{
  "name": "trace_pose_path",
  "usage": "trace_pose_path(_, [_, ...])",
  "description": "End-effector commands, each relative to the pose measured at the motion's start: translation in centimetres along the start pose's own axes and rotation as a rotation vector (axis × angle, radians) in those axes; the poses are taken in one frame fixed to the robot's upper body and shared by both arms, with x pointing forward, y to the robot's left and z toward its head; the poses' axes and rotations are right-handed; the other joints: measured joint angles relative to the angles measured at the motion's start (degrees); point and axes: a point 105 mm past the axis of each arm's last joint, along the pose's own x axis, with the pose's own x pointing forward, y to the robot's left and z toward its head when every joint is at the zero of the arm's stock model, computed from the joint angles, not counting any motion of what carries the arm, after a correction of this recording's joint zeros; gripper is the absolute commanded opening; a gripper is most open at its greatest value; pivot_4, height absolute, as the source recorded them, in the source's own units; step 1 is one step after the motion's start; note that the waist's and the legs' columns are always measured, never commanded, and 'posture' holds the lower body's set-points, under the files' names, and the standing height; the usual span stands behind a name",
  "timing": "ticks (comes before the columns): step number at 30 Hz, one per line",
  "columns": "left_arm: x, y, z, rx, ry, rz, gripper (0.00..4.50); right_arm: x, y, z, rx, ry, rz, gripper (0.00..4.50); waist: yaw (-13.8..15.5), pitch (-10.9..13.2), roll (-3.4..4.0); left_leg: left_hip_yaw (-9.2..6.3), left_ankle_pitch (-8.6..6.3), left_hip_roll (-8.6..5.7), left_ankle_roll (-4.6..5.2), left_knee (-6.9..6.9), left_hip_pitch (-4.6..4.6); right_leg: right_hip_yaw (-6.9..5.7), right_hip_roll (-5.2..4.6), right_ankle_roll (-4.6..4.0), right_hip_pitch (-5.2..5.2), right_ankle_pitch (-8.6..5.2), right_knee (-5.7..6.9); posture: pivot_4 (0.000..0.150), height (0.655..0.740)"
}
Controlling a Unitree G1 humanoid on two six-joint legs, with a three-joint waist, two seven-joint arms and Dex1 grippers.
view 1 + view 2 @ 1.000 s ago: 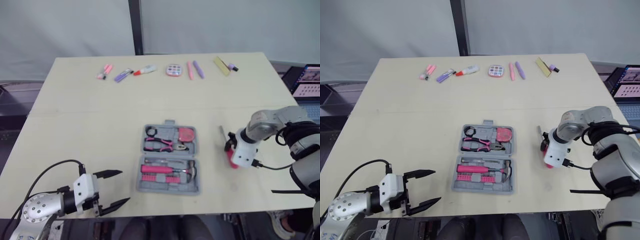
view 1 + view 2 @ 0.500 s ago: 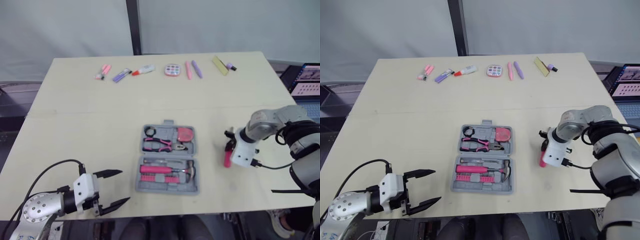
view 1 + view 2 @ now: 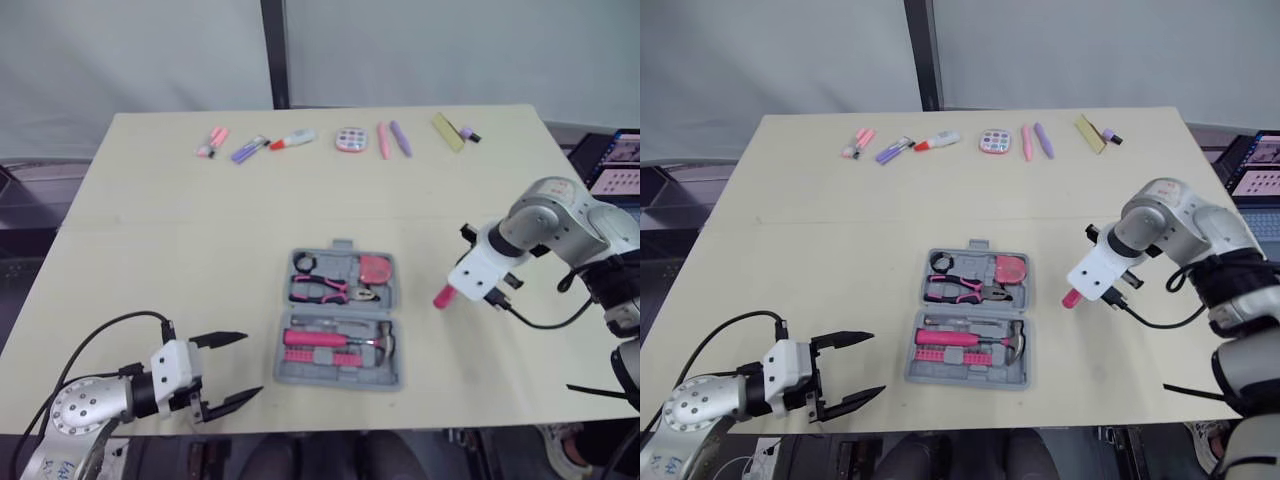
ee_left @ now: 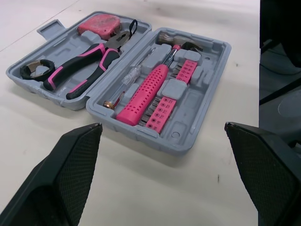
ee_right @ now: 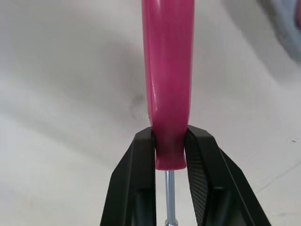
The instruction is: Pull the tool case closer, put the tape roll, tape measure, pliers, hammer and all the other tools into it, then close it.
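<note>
Table (image 3: 200, 220): right hand (image 5: 169, 137) clamps pink screwdriver (image 5: 167, 70), left hand (image 3: 246, 365) spread.

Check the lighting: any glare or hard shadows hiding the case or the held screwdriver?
Left wrist view: tool case evenly lit, thin soft shadow under its near edge, no glare. Right wrist view: screwdriver in the right gripper throws only a soft shadow on the table. Left eye view: diffuse light, no hard shadows.

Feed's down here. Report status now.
Left tool open, empty. Right tool shut on screwdriver, held right of case. Case open, partly filled. Nothing between screwdriver and case.
</note>
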Motion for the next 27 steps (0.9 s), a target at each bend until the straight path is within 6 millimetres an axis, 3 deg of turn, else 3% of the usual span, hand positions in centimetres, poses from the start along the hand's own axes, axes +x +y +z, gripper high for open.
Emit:
trace_pose_path(1, [0.1, 0.3, 0.3, 0.025, -0.014, -0.006, 4.50, -2.7, -0.3, 1.3, 0.176, -0.063, -0.021, 0.49, 0.06, 0.00, 0.00, 0.00, 0.00, 0.00, 0.00, 0.01, -0.01, 0.00, -0.01, 0.00, 0.01, 0.00, -0.03, 0.150, 0.7134])
trace_pose_path(17, [0.8, 0.4, 1.0, 0.068, -0.039, -0.110, 4.50, -3.0, 2.9, 1.0, 0.896, -0.034, -0.050, 0.49, 0.41, 0.00, 0.00, -0.06, -0.01, -0.03, 0.01, 0.02, -0.09, -0.01, -0.05, 0.00, 0.00, 0.00, -0.07, 0.150, 0.7134])
trace_pose_path(27, [1.1, 2.0, 2.2, 0.076, -0.084, -0.094, 4.50, -2.5, 4.6, 1.0, 1.408, -0.039, -0.088, 0.49, 0.86, 0.00, 0.00, -0.06, 0.00, -0.03, 0.01, 0.01, -0.11, 0.02, -0.05, 0.00, -0.02, 0.00, -0.07, 0.150, 0.7134])
